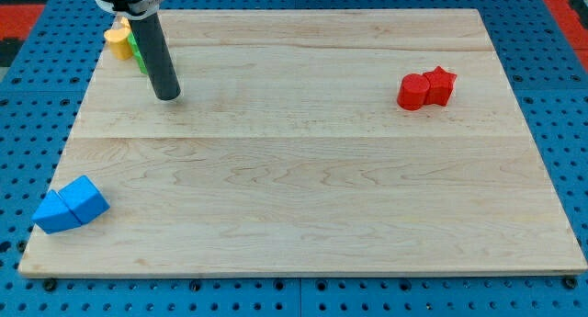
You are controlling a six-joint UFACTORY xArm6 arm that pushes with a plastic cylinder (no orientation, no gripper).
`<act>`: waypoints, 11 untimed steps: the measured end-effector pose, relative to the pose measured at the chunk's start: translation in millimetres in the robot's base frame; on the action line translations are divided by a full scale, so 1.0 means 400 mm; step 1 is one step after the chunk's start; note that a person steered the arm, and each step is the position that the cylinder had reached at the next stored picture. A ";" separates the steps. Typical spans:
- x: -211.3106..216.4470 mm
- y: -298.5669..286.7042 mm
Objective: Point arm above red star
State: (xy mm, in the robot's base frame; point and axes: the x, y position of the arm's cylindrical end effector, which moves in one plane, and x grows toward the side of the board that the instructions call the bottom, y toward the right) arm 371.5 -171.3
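Tip (167, 96) of my straight dark rod sits on the light wooden board (303, 179) near its top-left corner; no jaws on this rig, just the bare rod end, holding nothing and touching no block. Yellow block (118, 39), shape unclear, and green block (136, 50), mostly hidden behind the rod, sit just up and left of my tip, right at the top-left corner. Red star block (442, 84) is well apart from my tip, toward the right edge in the upper half of the board, touching a red rounded block (414, 92) on its left side. Two blue blocks, a wedge-like one (55, 213) and a cube-like one (86, 199), touch each other at the bottom-left corner.
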 end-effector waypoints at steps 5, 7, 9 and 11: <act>-0.001 0.004; -0.002 0.004; -0.025 0.131; -0.129 0.703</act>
